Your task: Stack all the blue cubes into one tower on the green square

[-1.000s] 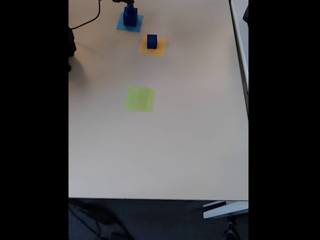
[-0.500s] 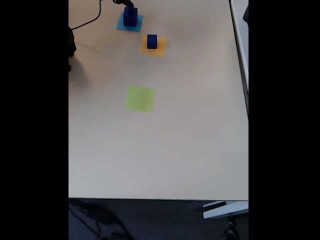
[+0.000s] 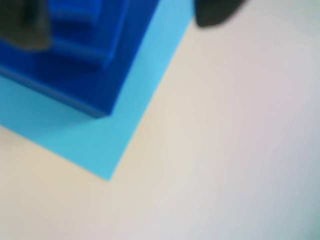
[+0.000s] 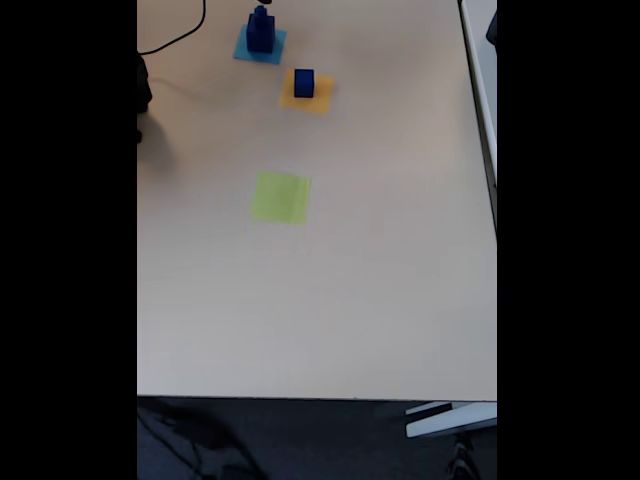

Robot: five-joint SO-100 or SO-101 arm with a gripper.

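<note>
We saw green square (image 4: 280, 197) bare; cubes (image 4: 261, 30) stacked on light-blue paper (image 4: 243, 50), one (image 4: 304, 83) on orange. Gripper (image 3: 120, 20) grip: couldn't tell.

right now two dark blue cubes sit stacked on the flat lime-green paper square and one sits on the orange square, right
Not quite: the stacked dark blue cubes sit on the flat light-blue paper square, not the flat lime-green paper square, which is bare in the fixed view. One cube does sit on the orange square.

A smooth, pale beige tabletop (image 4: 330, 300) fills the fixed view, evenly lit with a soft sheen. Below its near edge lies dark grey floor (image 4: 320, 440), crossed by a thin black cable (image 4: 175, 432). A white bar (image 4: 450, 420), possibly a furniture leg, juts in at lower right.
</note>
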